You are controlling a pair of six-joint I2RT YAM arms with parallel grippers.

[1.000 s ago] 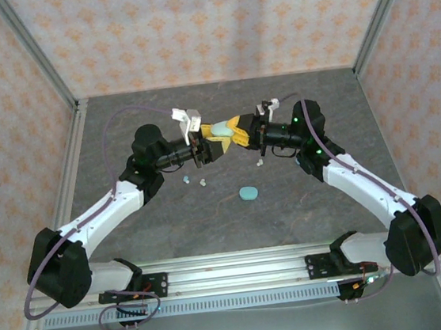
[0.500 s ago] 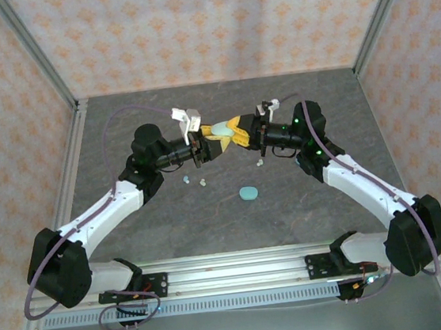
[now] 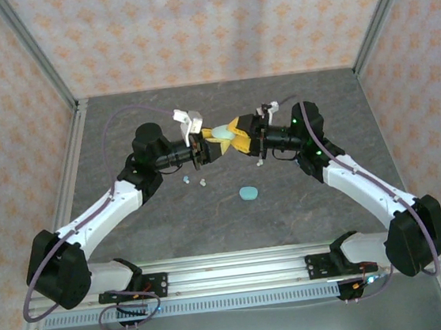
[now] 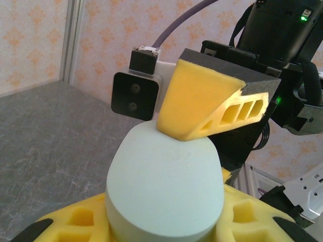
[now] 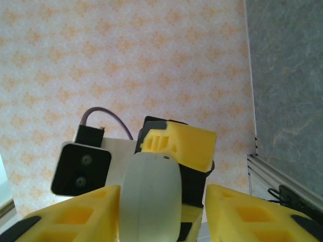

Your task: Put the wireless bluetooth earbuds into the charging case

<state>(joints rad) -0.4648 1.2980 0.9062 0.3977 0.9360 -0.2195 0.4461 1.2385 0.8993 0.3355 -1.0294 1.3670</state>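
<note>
Holding the mint case [image 3: 223, 135] aloft, the left gripper [image 3: 215, 142] is clamped on it; the right gripper [image 3: 237, 132] straddles its far end, fingers apart, one touching. Below, the buds [image 3: 203, 183] lie loose on the table [image 3: 120, 121]. They look light, hard and slick, so pinch across the middle. No readable writing

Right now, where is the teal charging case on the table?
Top view: the teal charging case lies on the table, with loose earbuds to its left and right, and nearer the arm bases than the held case.
</note>
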